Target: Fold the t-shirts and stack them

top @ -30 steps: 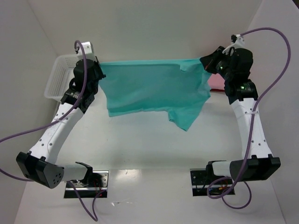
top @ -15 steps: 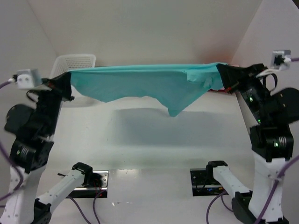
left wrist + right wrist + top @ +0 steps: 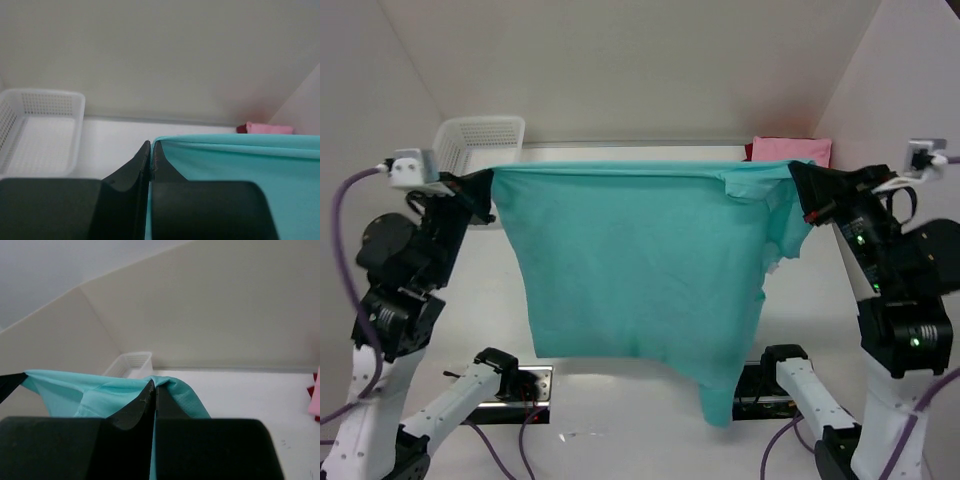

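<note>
T-shirt, teal, hangs spread, pinched by left claw and right claw.

Bright, even, diffuse light; soft shadows; wrist views' foreground blurred.

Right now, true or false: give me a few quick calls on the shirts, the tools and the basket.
1. The left tool and right tool are both shut on the teal shirt's top edge. True.
2. The teal shirt lies folded flat. False: it hangs spread open between the two tools.
3. A folded pink shirt sits at the far right, by the wall. True.
4. The pink shirt is inside the basket. False: the basket stands far left, well apart from it.
</note>
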